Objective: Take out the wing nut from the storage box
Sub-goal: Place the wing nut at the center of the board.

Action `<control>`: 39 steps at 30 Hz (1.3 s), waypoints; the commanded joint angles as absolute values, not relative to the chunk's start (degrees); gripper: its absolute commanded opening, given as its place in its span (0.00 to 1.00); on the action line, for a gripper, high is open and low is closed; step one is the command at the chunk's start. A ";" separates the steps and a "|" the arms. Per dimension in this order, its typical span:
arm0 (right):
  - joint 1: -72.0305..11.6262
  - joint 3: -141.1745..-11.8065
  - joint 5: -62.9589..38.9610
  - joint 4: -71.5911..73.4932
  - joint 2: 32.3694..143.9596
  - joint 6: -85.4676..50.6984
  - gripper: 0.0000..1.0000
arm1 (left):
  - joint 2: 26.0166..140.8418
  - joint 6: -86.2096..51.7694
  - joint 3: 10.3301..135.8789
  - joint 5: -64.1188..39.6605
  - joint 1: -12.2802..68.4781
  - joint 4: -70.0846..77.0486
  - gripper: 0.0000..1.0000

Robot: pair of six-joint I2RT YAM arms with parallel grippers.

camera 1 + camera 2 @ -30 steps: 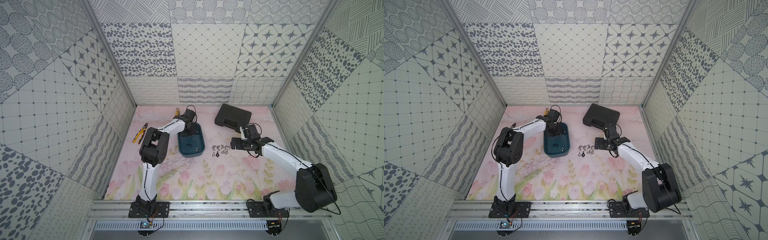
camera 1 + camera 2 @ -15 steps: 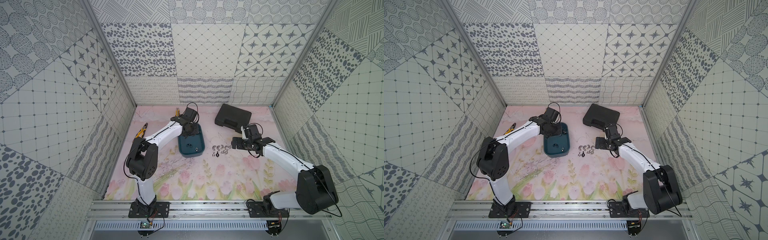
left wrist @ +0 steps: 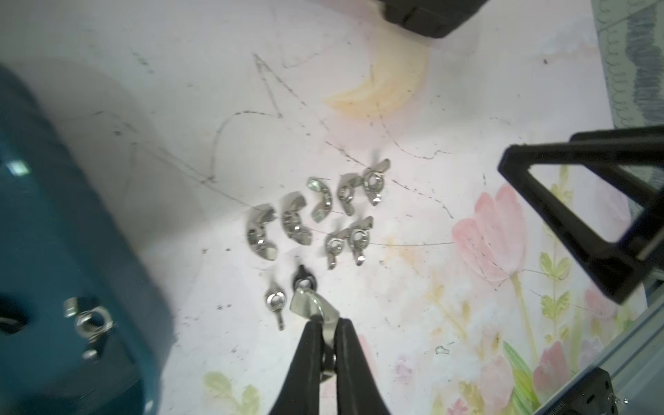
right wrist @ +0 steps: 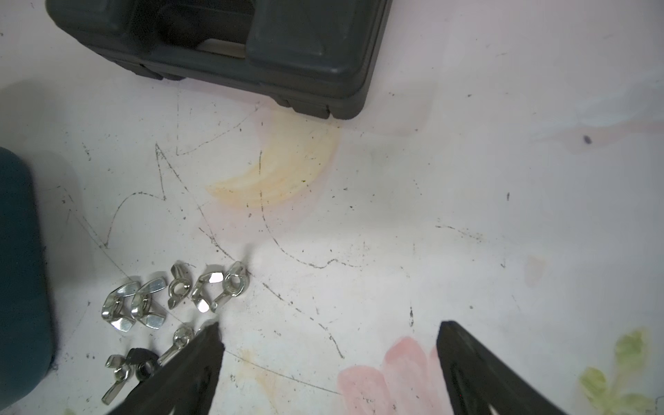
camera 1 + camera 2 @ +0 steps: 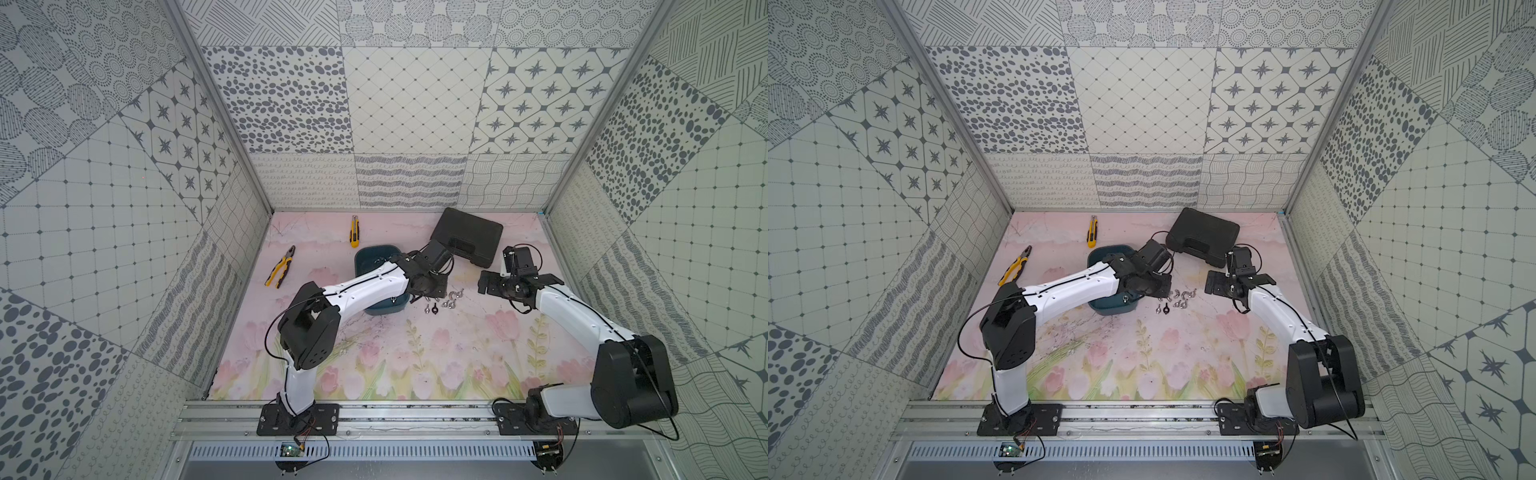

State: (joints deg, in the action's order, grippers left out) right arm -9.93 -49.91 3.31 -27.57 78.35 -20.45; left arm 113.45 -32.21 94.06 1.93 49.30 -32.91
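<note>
The left fingers (image 3: 309, 345) hold a wing nut (image 3: 310, 304) outside the storage box (image 5: 384, 309)
Closed narrow on the nut, they sit just right of the teal box at the centre of both top views, beside a cluster of loose nuts (image 3: 316, 212) on the tabletop (image 3: 413, 222); several more nuts lie inside the box. The right fingers (image 4: 201, 355) stand wide apart and hold nothing, right of the cluster, below the black case (image 4: 233, 46)
</note>
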 commanded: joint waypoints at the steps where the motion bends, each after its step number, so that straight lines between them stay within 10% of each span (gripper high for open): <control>1: -8.75 -48.85 4.55 -26.98 76.07 -21.09 0.97 | 119.62 -33.29 101.24 0.38 53.94 -35.83 0.00; 39: -4.83 -44.99 0.45 -25.84 73.83 -19.60 0.97 | 135.79 -41.11 110.92 5.95 54.50 -33.40 0.05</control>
State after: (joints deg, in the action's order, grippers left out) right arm -5.06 -45.63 1.43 -27.55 75.31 -19.97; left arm 135.28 -40.34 110.41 4.93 55.00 -33.56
